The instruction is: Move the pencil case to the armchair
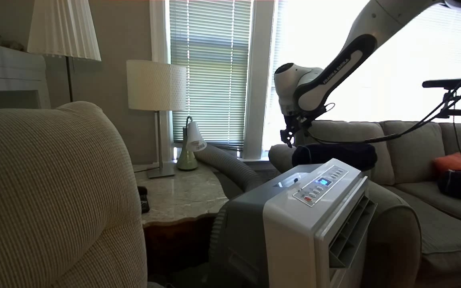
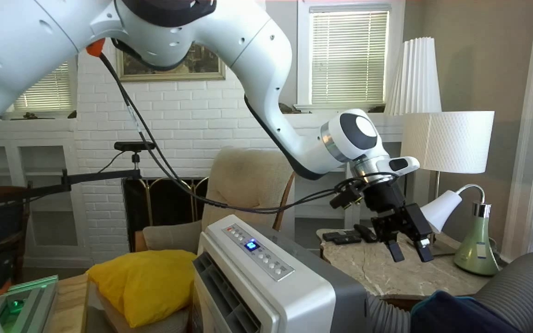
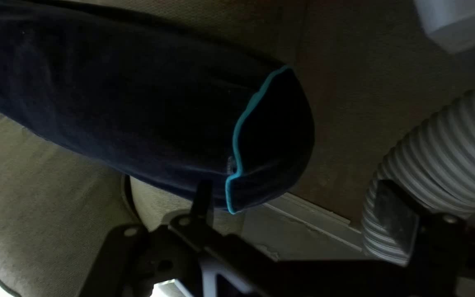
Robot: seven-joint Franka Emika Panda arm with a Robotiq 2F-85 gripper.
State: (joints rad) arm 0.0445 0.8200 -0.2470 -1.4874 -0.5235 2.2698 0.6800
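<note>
Pencil case (image 3: 134,90) at the approach stage of its transfer. We begin with the sofa (image 1: 430,212), its present support: the pencil case appears to rest along the rolled armrest. The armchair (image 1: 50,192) is the destination; in an exterior view it stands well apart from the sofa, with the portable air conditioner (image 1: 294,228) between the two. Of the pencil case itself, we see in the wrist view the teal-striped end, which projects past the upholstery. Smallest is the gripper (image 2: 410,253), near that end; its fingers stand apart with nothing between them. One finger overlaps the fabric edge in the wrist view, though we cannot tell whether they touch. We judge the approach nearly complete; the grasp, the lift, the carry past the air conditioner and the release on the armchair all remain.
</note>
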